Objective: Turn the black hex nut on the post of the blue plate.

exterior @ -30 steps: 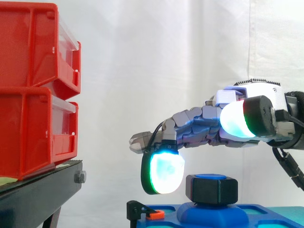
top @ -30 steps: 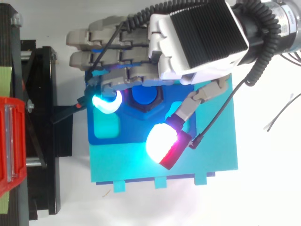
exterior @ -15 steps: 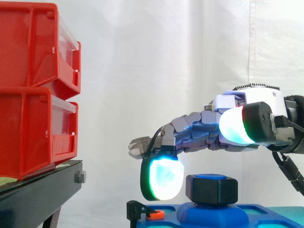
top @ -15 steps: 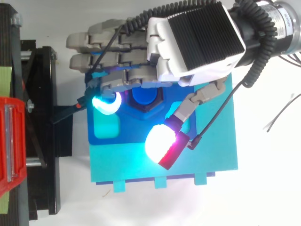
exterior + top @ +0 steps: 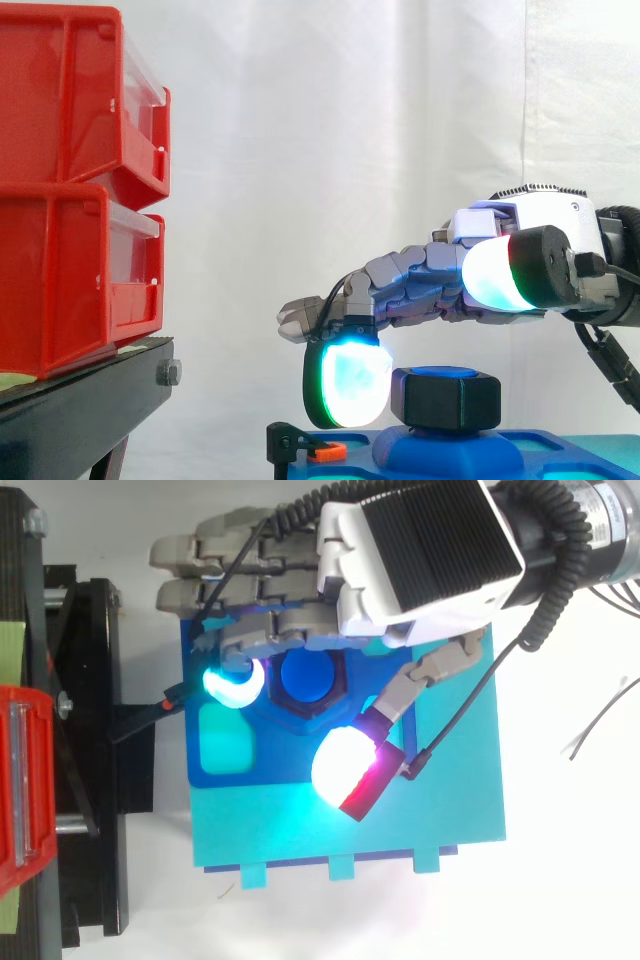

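**Hand (image 5: 420, 550) shifted slightly rightward over the last second, closing on the nut**

Nearest the side camera, the thumb pad (image 5: 495, 275) hangs above the black hex nut (image 5: 445, 398), clear of it. The nut sits on the post (image 5: 308, 675) of the blue plate (image 5: 300, 765). One finger bends down so its cyan pad (image 5: 350, 385) stands just beside the nut's left flank, apparently to push it round; contact cannot be told. Farther fingers (image 5: 215, 550) lie straight, so nothing is gripped. An orange-tipped clip (image 5: 328, 452) and red bins (image 5: 70, 180) on their black stand (image 5: 80, 400) lie leftward, obstructing nothing.
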### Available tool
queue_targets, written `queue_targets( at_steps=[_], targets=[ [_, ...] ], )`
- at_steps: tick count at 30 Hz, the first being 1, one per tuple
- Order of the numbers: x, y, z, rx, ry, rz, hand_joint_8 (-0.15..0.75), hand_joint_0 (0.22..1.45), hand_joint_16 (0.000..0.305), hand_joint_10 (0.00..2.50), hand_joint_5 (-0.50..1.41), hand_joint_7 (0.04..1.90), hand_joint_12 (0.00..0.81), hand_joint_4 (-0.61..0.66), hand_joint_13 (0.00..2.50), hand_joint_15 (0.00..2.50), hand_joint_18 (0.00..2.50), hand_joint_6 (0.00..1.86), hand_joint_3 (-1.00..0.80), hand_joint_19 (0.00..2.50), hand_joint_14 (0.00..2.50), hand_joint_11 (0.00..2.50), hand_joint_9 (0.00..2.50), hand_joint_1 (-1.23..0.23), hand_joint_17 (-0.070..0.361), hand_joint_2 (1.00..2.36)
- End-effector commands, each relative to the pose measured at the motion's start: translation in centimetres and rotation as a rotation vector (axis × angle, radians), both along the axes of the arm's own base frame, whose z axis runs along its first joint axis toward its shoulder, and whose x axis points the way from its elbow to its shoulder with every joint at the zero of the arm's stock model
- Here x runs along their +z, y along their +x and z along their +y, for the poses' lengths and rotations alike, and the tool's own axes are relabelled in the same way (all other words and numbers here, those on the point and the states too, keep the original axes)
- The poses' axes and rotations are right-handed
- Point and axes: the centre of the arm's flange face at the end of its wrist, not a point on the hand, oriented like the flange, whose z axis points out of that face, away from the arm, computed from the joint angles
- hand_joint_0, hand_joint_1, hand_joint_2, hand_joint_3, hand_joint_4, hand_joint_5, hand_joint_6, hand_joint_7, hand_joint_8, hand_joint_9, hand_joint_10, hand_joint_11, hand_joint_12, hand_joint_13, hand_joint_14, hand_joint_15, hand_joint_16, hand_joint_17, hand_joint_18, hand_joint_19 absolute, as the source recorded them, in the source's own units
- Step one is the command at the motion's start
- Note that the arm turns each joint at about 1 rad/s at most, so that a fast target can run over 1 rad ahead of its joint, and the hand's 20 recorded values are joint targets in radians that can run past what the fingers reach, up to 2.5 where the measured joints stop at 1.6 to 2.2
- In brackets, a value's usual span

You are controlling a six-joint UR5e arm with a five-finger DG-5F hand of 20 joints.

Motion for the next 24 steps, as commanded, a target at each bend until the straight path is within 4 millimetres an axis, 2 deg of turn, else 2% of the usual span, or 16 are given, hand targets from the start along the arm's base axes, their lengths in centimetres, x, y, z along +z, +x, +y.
queue_targets(
  at_steps=[1, 24],
  targets=[
    [0.1, -0.1, -0.3, -0.003, 0.000, -0.001, 0.315, 0.46, 0.055, 0.00, -0.17, 1.05, 0.382, 0.37, 0.15, 0.03, 0.14, 0.50, -0.50, 0.26, 0.00, 0.00, 0.30, -0.11, 0.123, 1.00],
    [0.1, -0.9, -3.2, -0.014, -0.003, -0.001, 0.312, 0.46, 0.054, 0.00, -0.17, 1.05, 0.379, 0.36, 0.15, 0.04, 0.15, 0.50, -0.50, 0.27, 0.00, 0.00, 0.30, -0.12, 0.122, 1.00]
  ],
)
